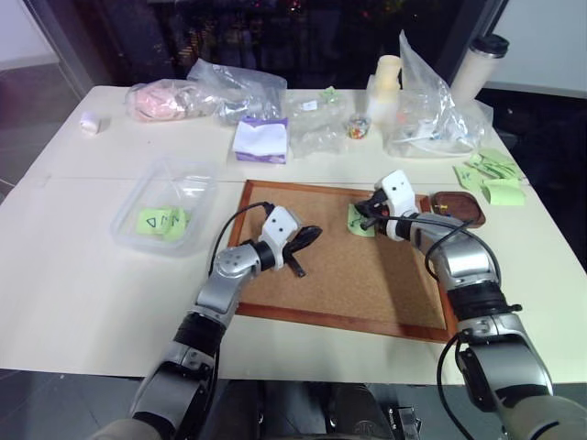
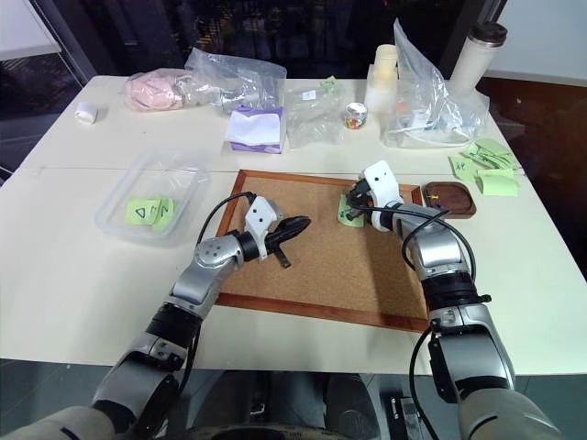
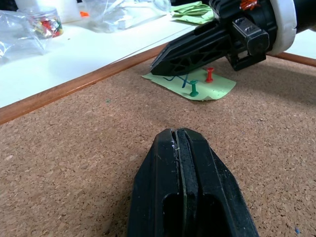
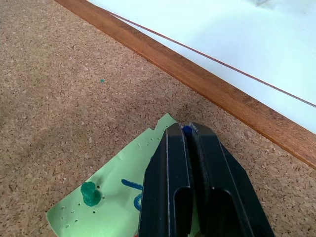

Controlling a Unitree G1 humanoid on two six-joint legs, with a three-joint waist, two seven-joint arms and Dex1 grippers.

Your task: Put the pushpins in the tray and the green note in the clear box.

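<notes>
Up close, right gripper (image 4: 185, 132) clamped on blue pin; left gripper (image 3: 177, 133) pressed together.

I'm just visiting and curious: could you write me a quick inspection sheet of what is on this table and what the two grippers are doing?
Surface: white table with a wood-framed corkboard in the middle.
Job's things: green note on the corkboard, a green pushpin and a red pushpin standing in it; tray beside the board; clear box already holding green slips.
Clutter: plastic bags, purple paper pad, jar of pins, cup, loose green slips.
Grippers: left gripper shut, empty, over the cork; right gripper shut at the note's edge.
Cables: black ones on both arms.
Surroundings: dark window behind.
</notes>
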